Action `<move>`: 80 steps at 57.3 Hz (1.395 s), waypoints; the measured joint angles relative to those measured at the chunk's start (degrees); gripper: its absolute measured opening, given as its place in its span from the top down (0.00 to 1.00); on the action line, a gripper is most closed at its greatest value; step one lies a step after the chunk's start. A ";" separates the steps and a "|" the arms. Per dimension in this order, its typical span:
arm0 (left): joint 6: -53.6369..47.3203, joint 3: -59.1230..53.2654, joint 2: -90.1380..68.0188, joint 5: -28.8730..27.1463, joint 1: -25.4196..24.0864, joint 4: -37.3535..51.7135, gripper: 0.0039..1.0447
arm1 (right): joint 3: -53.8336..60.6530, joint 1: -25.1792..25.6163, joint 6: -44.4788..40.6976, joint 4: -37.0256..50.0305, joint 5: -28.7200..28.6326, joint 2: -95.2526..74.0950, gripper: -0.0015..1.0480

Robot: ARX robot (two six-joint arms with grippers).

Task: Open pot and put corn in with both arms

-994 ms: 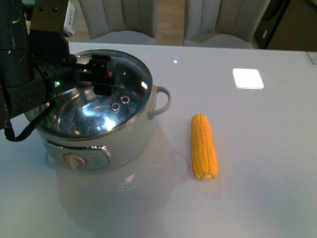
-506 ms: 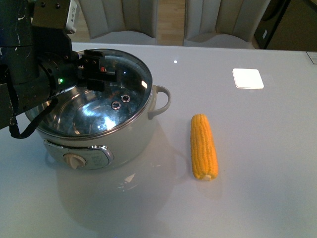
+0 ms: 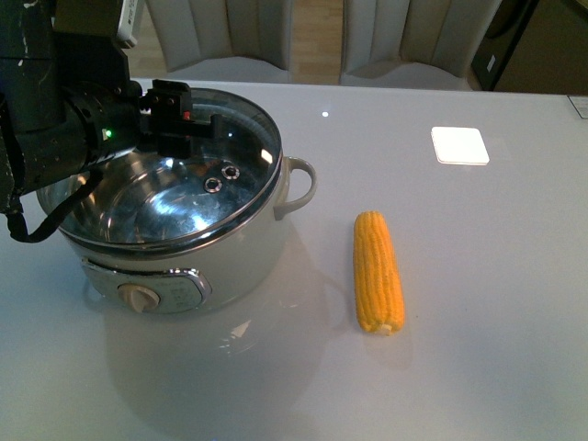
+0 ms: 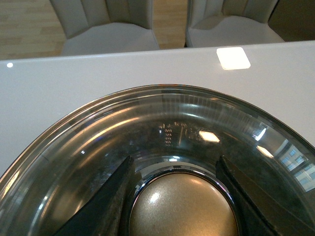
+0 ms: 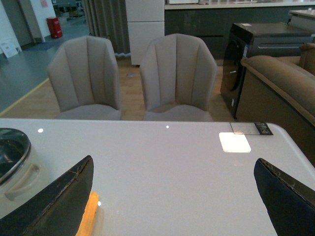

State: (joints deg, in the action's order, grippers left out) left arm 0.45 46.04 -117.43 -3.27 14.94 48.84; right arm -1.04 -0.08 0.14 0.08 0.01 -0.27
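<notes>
Black and bulky, the left arm (image 3: 46, 138) (a small green light (image 3: 107, 134) glows on it) reaches over the cream-white pot (image 3: 248, 259). The left pincer (image 4: 174, 158) is clamped on the glass lid (image 4: 88, 147) by its bronze-coloured knob (image 4: 183, 209). Its two fingers (image 4: 115, 194) stand just far enough apart to take the knob, one pressed against each side. From the front the lid looks tilted above the pot's steel rim. Whether it is clear of the rim all round, I cannot tell.

The right pincer (image 5: 173, 160) hangs with its fingers spread wide, nothing between them and nothing touched.

The corn (image 3: 378, 272) lies flat, well apart from the left pincer, on the side of the pot away from the arm. In the right wrist view a sliver of it shows low, just beside one finger of the right pincer.

The worktop (image 3: 478, 358) under both pincers is pale grey and glossy enough to mirror the pot. A bright white square patch (image 3: 459, 145) shows on it, beyond the corn from the right pincer. Past the worktop's far edge stand two padded grey chairs (image 5: 178, 73) on a wooden floor (image 5: 130, 96). A brown sofa (image 5: 283, 83) and a dark cabinet (image 5: 256, 46) stand off to one side.
</notes>
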 joint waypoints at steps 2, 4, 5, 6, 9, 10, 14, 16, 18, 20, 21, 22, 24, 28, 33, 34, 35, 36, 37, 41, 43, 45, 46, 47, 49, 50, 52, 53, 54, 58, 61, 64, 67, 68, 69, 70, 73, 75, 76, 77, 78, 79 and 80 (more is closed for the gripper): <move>-0.13 0.15 0.66 -0.15 -0.24 -0.31 0.59 | 0.00 0.00 0.00 0.00 0.02 0.00 0.08; -0.28 0.28 1.33 -0.39 -0.46 -0.52 0.59 | 0.00 0.00 0.00 0.00 0.02 0.00 0.08; -0.42 0.35 1.81 -0.48 -0.59 -0.61 0.59 | 0.00 0.00 0.00 0.00 0.02 0.00 0.08; -0.44 0.39 2.08 -0.59 -0.68 -0.68 0.59 | 0.00 0.00 0.00 0.00 0.00 0.00 0.08; -0.81 0.50 3.30 -0.90 -0.92 -1.18 0.59 | 0.00 0.00 0.00 0.00 0.02 0.00 0.08; -0.87 0.50 3.56 -1.01 -0.94 -1.29 0.59 | 0.00 0.00 0.00 0.00 0.00 0.00 0.08; -1.29 0.50 5.31 -1.03 -1.11 -2.10 0.59 | 0.00 0.00 0.00 0.00 0.00 0.00 0.08; -1.33 0.50 6.01 -1.01 -1.18 -2.40 0.59 | 0.00 0.00 0.00 0.00 0.00 0.00 0.08; -1.33 0.50 6.93 -0.76 -1.36 -2.82 0.59 | 0.00 0.00 0.00 0.00 0.00 0.00 0.08; -1.38 0.42 7.87 -0.48 -1.64 -2.97 0.59 | 0.00 0.00 0.00 0.00 0.00 0.00 0.08; -1.38 0.39 8.11 -0.37 -1.73 -2.97 0.59 | 0.00 0.00 0.00 0.00 0.02 0.00 0.08; -1.40 0.26 8.63 -0.15 -1.90 -2.97 0.59 | 0.00 0.00 0.00 0.00 0.00 0.00 0.08; -1.42 -0.02 9.44 0.09 -2.27 -2.97 0.59 | 0.00 0.00 0.00 0.00 0.02 0.00 0.08; -1.79 -1.44 11.93 0.48 -4.02 -2.95 0.59 | 0.00 0.00 0.00 0.00 0.02 0.00 0.08; -2.49 -4.31 14.78 1.42 -8.17 -2.64 0.59 | 0.00 0.00 0.00 0.00 0.02 0.00 0.08; -2.60 -4.85 15.19 1.68 -9.01 -2.56 0.59 | 0.00 0.00 0.00 0.00 0.02 0.00 0.08; -2.71 -5.38 15.54 1.84 -9.86 -2.40 0.59 | 0.00 0.00 0.00 0.00 0.00 0.00 0.08; -2.84 -6.21 16.09 2.14 -11.15 -2.19 0.59 | 0.00 0.00 0.00 0.00 0.00 0.00 0.08; -2.89 -6.73 16.41 2.32 -11.93 -2.05 0.59 | 0.00 0.00 0.00 0.00 0.00 0.00 0.08; -3.04 -8.52 17.73 3.48 -15.30 -1.46 0.59 | 0.00 0.00 0.00 0.00 0.00 0.00 0.08; -3.04 -9.20 18.18 3.91 -16.76 -1.07 0.59 | 0.00 0.00 0.00 0.00 0.00 0.00 0.08; -3.06 -9.77 18.53 4.61 -18.23 -0.63 0.59 | 0.00 0.00 0.00 0.00 0.00 0.00 0.08; -3.06 -10.12 18.78 4.85 -19.26 -0.31 0.59 | 0.00 0.00 0.00 0.00 0.00 0.00 0.08; -3.06 -10.29 18.86 5.09 -19.78 -0.13 0.59 | 0.00 0.00 0.00 0.00 0.00 0.00 0.08; -3.23 -10.93 19.12 5.92 -21.81 0.37 0.59 | 0.00 0.00 0.00 0.00 0.00 0.00 0.08; -3.26 -11.08 19.15 6.14 -22.34 0.48 0.59 | 0.00 0.00 0.00 0.00 0.00 0.00 0.08; -3.43 -11.43 19.19 6.71 -23.87 0.83 0.59 | 0.00 0.00 0.00 0.00 0.00 0.00 0.08; -3.63 -11.76 19.19 7.34 -24.92 1.16 0.59 | 0.00 0.00 0.00 0.00 0.00 0.00 0.08; -3.74 -12.00 19.19 7.80 -25.92 1.38 0.59 | 0.00 0.00 0.00 0.00 0.00 0.00 0.08; -4.57 -12.85 18.67 9.07 -29.86 3.21 0.59 | 0.00 0.00 0.00 0.00 0.00 0.00 0.08; -5.14 -12.94 17.79 9.53 -32.15 4.59 0.59 | 0.00 0.00 0.00 0.00 0.00 0.00 0.08; -5.46 -12.94 16.48 9.94 -34.27 6.16 0.59 | 0.00 0.00 0.00 0.00 0.00 0.00 0.08; -5.84 -12.94 14.67 10.36 -36.24 7.82 0.59 | 0.00 0.00 0.00 0.00 0.02 0.00 0.08; -5.99 -12.94 13.90 10.49 -36.89 8.46 0.59 | 0.00 0.00 0.00 0.00 0.02 0.00 0.08; -6.14 -12.94 13.03 10.60 -37.55 9.07 0.59 | 0.00 0.00 0.00 0.00 0.00 0.00 0.08; -6.23 -12.94 12.17 10.78 -38.14 9.68 0.59 | 0.00 0.00 0.00 0.00 0.00 0.00 0.08; -6.34 -12.94 10.08 11.21 -39.34 10.99 0.59 | 0.00 0.00 0.00 0.00 0.02 0.00 0.08; -6.45 -12.94 8.83 11.50 -39.87 11.72 0.59 | 0.00 0.00 0.00 0.00 0.00 0.00 0.08; -6.47 -12.94 8.00 11.72 -40.17 12.28 0.59 | 0.00 0.00 0.00 0.00 0.02 0.00 0.08; -6.47 -12.94 7.56 11.80 -40.30 12.55 0.59 | 0.00 0.00 0.00 0.00 0.00 0.00 0.08; -6.49 -12.94 6.75 12.09 -40.57 13.14 0.59 | 0.00 0.00 0.00 0.00 0.00 0.00 0.08; -6.49 -12.94 6.34 12.20 -40.68 13.44 0.59 | 0.00 0.00 0.00 0.00 0.00 0.00 0.08; -6.49 -12.94 5.55 12.35 -40.85 14.03 0.59 | 0.00 0.00 0.00 0.00 0.00 0.00 0.08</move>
State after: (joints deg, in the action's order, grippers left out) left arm -6.04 33.10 -111.87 9.08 -25.91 62.87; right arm -1.04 -0.08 0.14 0.08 0.01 -0.27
